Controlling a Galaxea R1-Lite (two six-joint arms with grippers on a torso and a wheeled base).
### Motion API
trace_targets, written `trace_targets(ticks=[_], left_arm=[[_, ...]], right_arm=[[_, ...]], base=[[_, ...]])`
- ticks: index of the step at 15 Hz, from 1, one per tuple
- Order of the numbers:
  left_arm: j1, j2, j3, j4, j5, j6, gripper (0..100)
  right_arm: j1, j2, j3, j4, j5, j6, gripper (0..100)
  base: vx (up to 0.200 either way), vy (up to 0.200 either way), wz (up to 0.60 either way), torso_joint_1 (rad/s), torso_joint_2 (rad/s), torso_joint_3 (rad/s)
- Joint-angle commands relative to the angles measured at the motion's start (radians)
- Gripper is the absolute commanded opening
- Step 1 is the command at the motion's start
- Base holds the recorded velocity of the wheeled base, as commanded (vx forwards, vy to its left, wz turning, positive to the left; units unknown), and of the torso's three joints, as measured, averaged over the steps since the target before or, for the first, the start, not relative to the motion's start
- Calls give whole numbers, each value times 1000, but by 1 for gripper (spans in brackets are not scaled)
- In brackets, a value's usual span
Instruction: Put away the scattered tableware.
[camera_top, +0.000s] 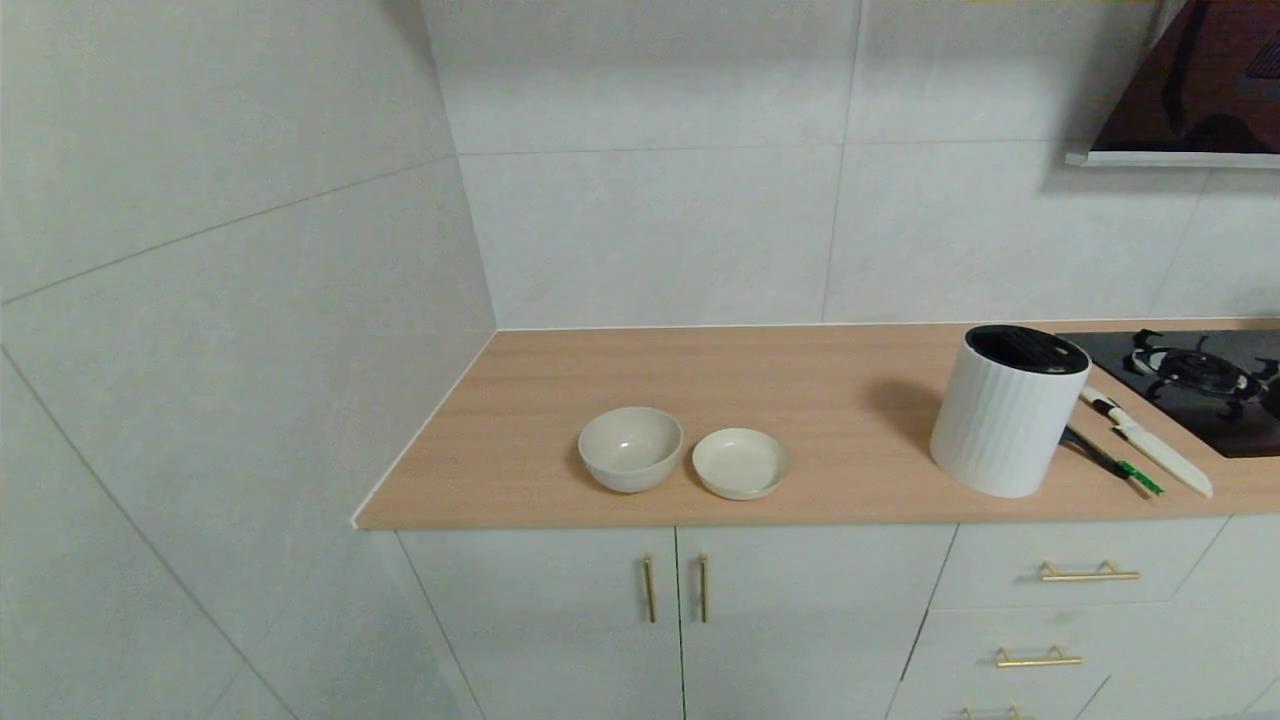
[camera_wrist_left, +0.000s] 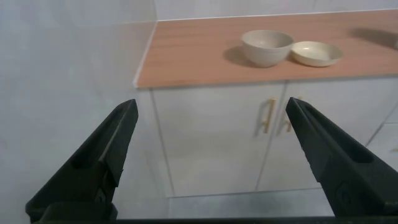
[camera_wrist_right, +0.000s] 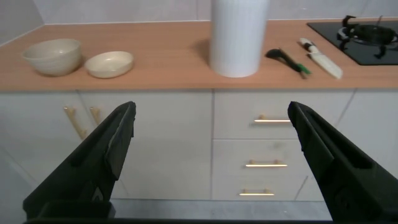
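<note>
A pale deep bowl (camera_top: 630, 448) is sitting upright on the wooden counter (camera_top: 820, 385), toward the corner where the tiled walls are meeting, and a shallow cream dish (camera_top: 740, 462) is lying just beside it on the robot's right, the two rims near each other though whether they are touching I cannot tell. Further right a tall white ribbed holder (camera_top: 1005, 412) with a dark top is standing upright, well apart from the dish. Between the holder and the black stove (camera_top: 1190, 385), a white-handled knife (camera_top: 1150, 443) and a dark utensil with a green end (camera_top: 1110, 460) are lying flat on the counter, the utensil's far end disappearing behind the holder. The left gripper (camera_wrist_left: 214, 155) is hanging in front of the cabinet doors (camera_wrist_left: 211, 140) with its fingers spread wide and nothing between them; the right gripper (camera_wrist_right: 211, 155) is facing the gold-handled drawers (camera_wrist_right: 273, 143), likewise gaping wide and carrying nothing, both well apart from the tableware
</note>
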Motion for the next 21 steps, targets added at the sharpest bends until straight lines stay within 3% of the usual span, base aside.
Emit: trace_targets(ticks=[1, 16, 21], left_arm=[[0, 0, 0, 0, 0, 1, 100], [0, 0, 0, 0, 0, 1, 100], [0, 0, 0, 0, 0, 1, 100]], right_arm=[[0, 1, 0, 0, 0, 0, 100], [0, 1, 0, 0, 0, -2, 100], [0, 1, 0, 0, 0, -2, 100]], base=[[0, 200, 0, 2, 7, 7], [0, 13, 0, 0, 0, 0], [0, 0, 0, -135, 296, 155]])
